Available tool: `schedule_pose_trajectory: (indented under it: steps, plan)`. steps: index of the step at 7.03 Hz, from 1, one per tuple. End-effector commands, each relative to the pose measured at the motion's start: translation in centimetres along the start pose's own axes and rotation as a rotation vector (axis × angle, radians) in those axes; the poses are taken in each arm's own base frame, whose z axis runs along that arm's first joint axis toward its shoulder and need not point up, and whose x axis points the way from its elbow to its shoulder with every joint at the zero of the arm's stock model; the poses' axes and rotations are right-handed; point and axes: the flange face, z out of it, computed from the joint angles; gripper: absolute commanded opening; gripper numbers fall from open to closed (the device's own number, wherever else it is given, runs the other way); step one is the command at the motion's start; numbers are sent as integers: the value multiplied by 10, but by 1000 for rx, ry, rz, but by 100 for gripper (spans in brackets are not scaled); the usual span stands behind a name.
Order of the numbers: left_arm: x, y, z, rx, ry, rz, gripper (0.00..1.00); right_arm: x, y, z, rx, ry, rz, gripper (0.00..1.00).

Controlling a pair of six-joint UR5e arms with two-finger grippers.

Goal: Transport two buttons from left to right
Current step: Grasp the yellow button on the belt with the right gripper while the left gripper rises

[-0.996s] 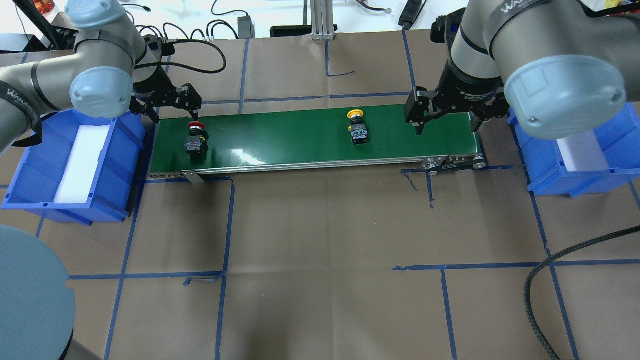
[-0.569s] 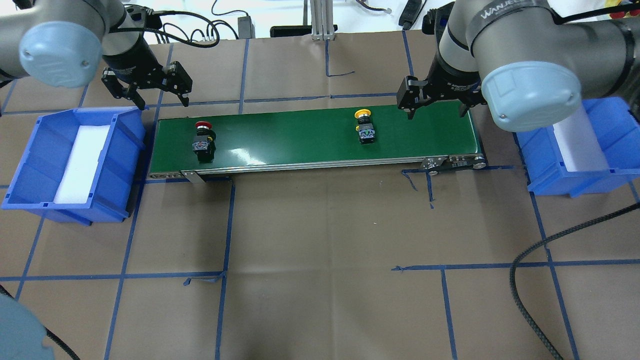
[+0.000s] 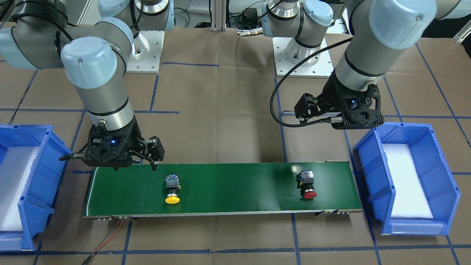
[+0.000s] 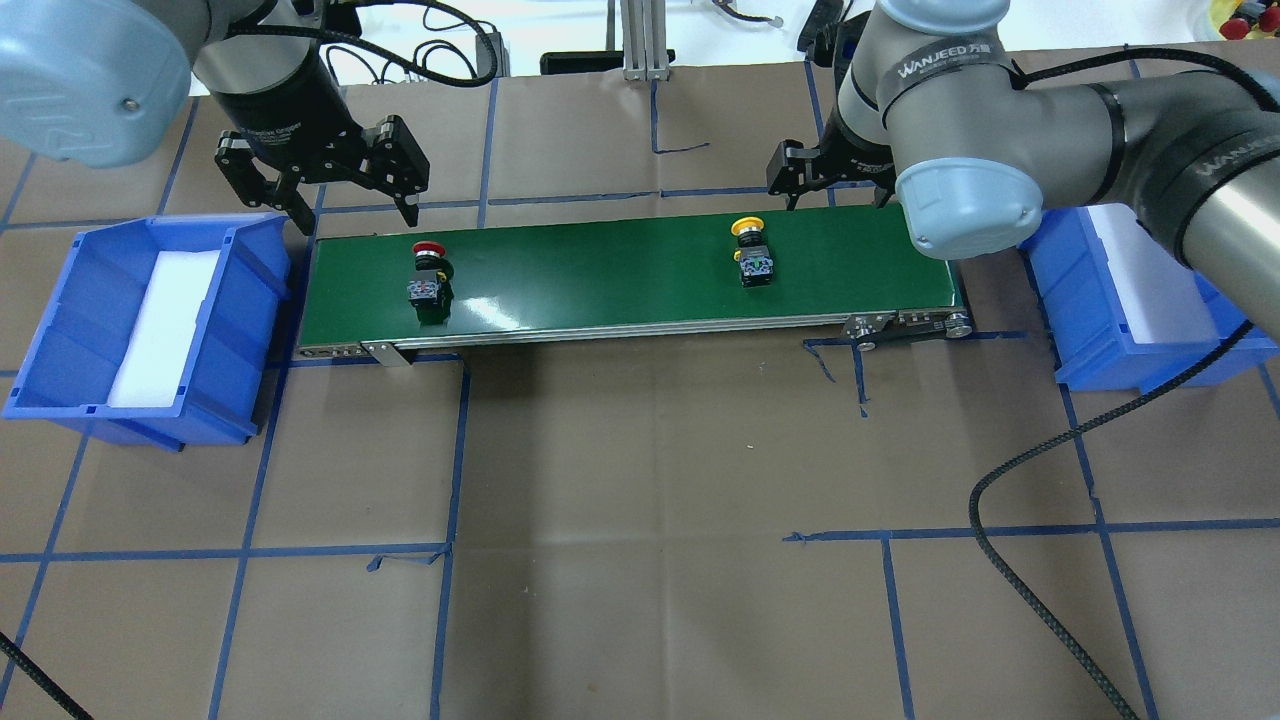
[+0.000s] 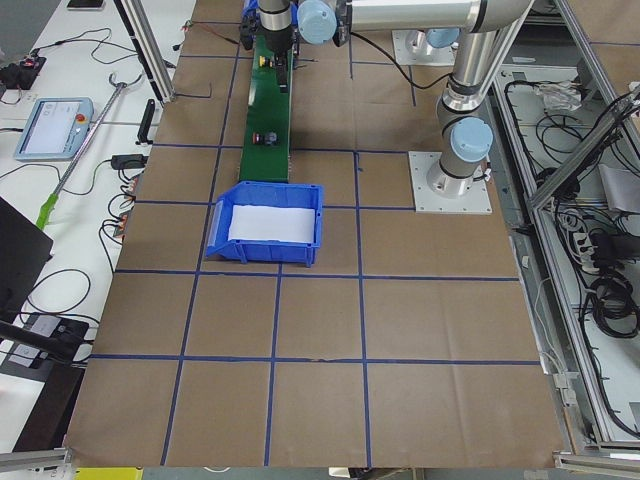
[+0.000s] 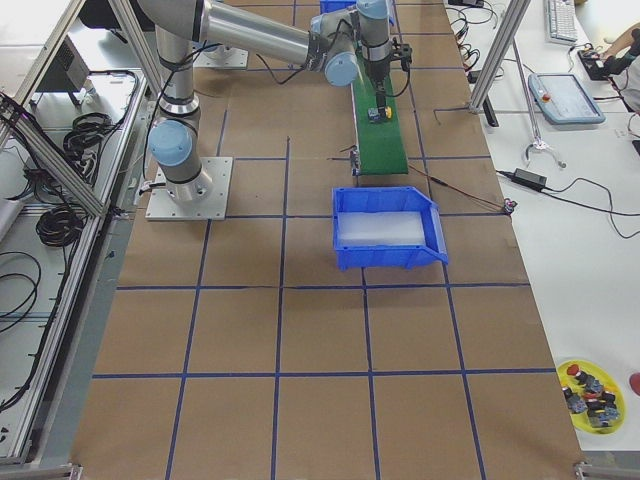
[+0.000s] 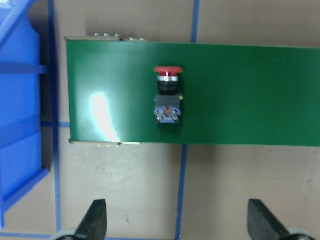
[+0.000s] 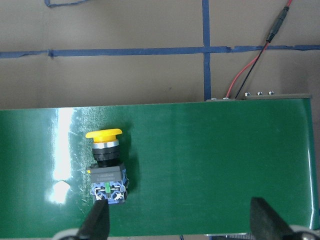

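Two buttons lie on the green conveyor belt (image 4: 600,270). The red button (image 4: 428,272) (image 3: 308,184) rests near the belt's left end, cap towards the far edge. The yellow button (image 4: 750,255) (image 3: 172,189) lies right of the middle. My left gripper (image 4: 352,205) hangs open over the belt's near edge, just left of the red button (image 7: 168,95), holding nothing. My right gripper (image 4: 830,190) is open above the belt, slightly right of the yellow button (image 8: 106,165). In both wrist views the fingertips stand wide apart with nothing between them.
A blue bin (image 4: 60,330) with white foam stands off the belt's left end. A second blue bin (image 4: 1150,370) stands off the right end, partly under the right arm. A black cable (image 4: 1010,560) loops over the brown, blue-taped table at the front right.
Both buttons have drifted right along the belt. My left gripper rose from the red button and shifted right. The right gripper moved left and farther back.
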Motion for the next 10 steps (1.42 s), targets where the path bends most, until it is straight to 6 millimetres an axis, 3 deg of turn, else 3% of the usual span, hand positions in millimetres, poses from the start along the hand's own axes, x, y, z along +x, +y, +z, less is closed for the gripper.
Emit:
schedule_pose_trajectory:
  steps: [1, 3, 6, 10]
  plan:
    - [6, 24, -10, 14, 7, 12, 100, -11, -6, 20, 10, -100, -2, 100]
    - [-4, 39, -2, 11, 2, -2, 100, -10, -1, 48, -46, -95, 6, 100]
    - [-22, 35, -5, 16, 11, -40, 100, 4, 12, 84, -98, 28, 2, 99]
    - [-22, 32, -4, 14, 12, -42, 100, 7, 13, 106, -130, 50, 6, 99]
